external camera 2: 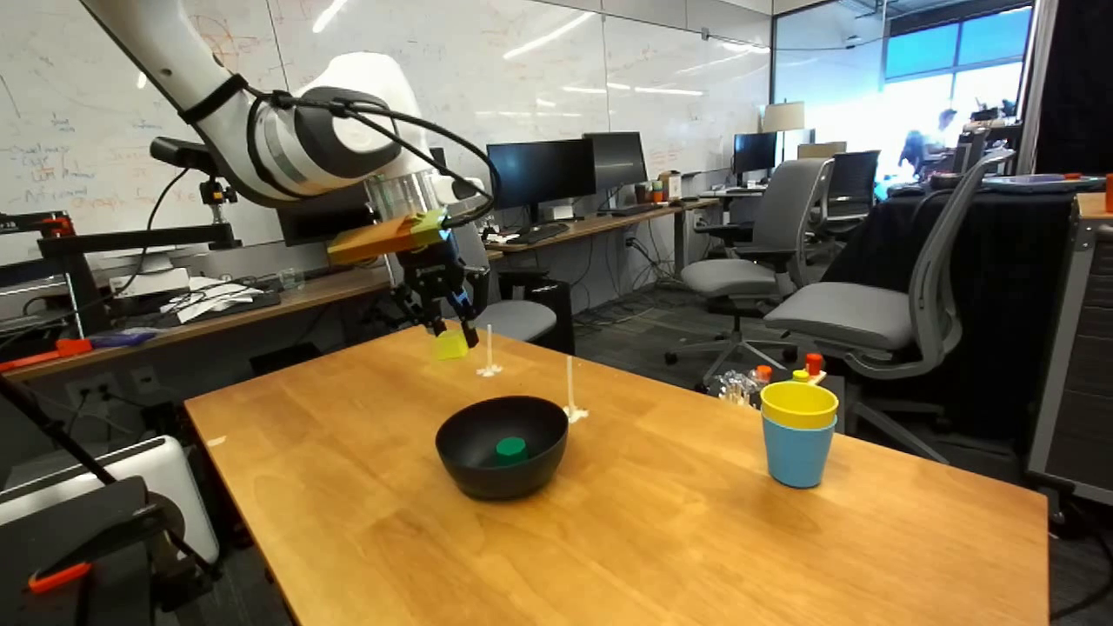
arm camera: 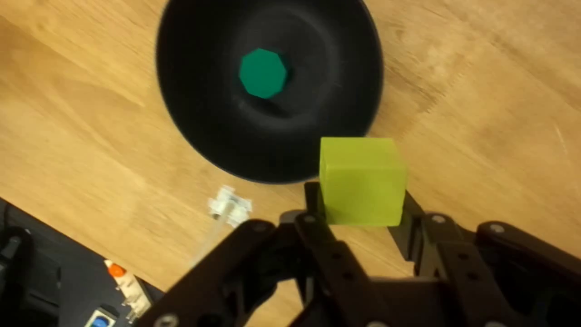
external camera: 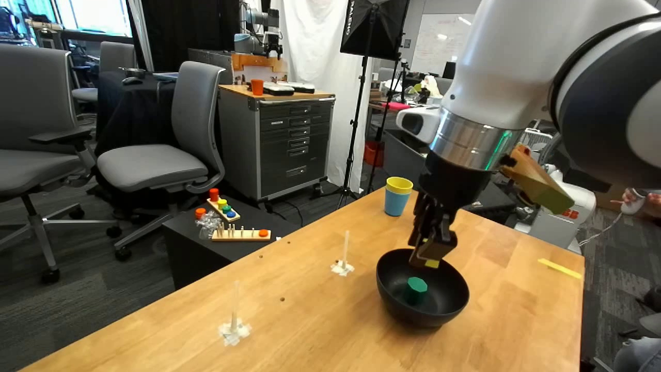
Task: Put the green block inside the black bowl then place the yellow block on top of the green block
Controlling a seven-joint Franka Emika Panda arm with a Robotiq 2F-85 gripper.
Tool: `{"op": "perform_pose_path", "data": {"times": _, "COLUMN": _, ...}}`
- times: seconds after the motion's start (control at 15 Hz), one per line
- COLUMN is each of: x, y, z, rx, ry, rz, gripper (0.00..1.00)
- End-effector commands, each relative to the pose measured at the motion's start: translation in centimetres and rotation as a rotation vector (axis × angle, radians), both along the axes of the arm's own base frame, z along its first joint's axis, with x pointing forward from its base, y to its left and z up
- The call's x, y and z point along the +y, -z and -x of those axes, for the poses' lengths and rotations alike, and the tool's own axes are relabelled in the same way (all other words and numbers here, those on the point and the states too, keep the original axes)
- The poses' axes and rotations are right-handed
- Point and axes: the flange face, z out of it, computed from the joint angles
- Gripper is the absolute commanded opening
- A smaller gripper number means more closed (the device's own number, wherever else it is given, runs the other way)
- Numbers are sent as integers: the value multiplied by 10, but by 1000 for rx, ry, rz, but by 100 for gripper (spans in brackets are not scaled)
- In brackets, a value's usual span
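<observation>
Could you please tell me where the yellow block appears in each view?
In an exterior view: the yellow block is right of centre, in the lower half, partly hidden.
In an exterior view: the yellow block is left of centre, just below mid-height, in the gripper.
In the wrist view: the yellow block is right of centre, just below mid-height.
Shared landmark: the bowl, in all three views.

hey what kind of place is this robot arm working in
Likely a robotics lab. In an exterior view, there's an ABB-marked machine and a softbox light; in an exterior view, a large whiteboard with writing.
</observation>
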Motion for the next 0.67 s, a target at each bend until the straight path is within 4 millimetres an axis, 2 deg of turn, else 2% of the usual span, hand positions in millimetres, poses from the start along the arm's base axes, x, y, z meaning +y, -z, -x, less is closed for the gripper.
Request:
{"op": "perform_pose_path", "data": {"times": 0.0, "x": -58, "y": -11, "z": -4, "rx": -37, "ry": 88, "rz": -13, "gripper": 14}}
{"op": "perform_pose_path", "data": {"times": 0.13, "x": -83, "y": -7, "z": -12, "rx": -58, "ry": 133, "rz": -32, "gripper": 14}}
{"op": "perform_pose_path", "data": {"times": 0.27, "x": -97, "y": -2, "z": -18, "rx": -75, "ry": 168, "rz": -50, "gripper": 14}}
{"op": "perform_pose_path", "data": {"times": 0.4, "x": -102, "y": 6, "z": -21, "rx": -95, "ry": 182, "rz": -66, "gripper": 14}}
{"op": "perform_pose_path", "data": {"times": 0.6, "x": -92, "y": 32, "z": -21, "rx": -69, "ry": 167, "rz": -74, "gripper": 14}}
